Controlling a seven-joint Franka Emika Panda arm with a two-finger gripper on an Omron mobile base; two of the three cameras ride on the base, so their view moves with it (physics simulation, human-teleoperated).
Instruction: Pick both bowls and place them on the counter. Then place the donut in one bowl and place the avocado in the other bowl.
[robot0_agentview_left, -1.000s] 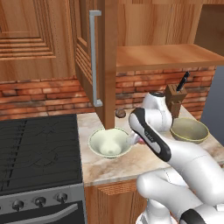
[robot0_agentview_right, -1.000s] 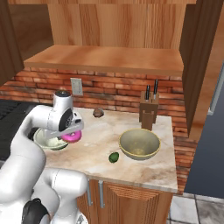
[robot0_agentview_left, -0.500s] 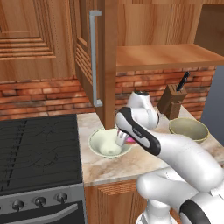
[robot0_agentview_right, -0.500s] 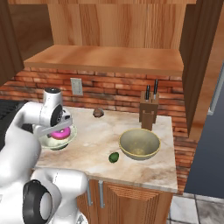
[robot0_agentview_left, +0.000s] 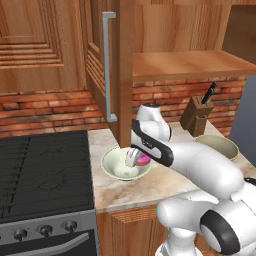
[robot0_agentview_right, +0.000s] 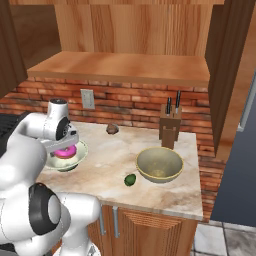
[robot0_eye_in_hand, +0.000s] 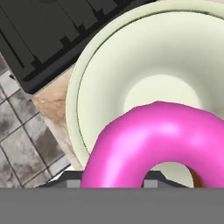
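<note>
the two-finger gripper (robot0_agentview_left: 134, 161) is gripping the pink-iced ring donut (robot0_eye_in_hand: 162, 144), jaws part-closed around it, hovering over the cream-white bowl (robot0_agentview_left: 116, 167) on the beige marbled counter (robot0_agentview_right: 110, 172). lowering first, then releasing centrally, looks wisest.

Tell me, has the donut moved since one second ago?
Yes. The donut, held in the gripper, moved left, away from the knife block, over the cream-white bowl.

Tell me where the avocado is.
In the right base view, the avocado lies on the counter near its front edge, just left of the olive-tan bowl.
</note>
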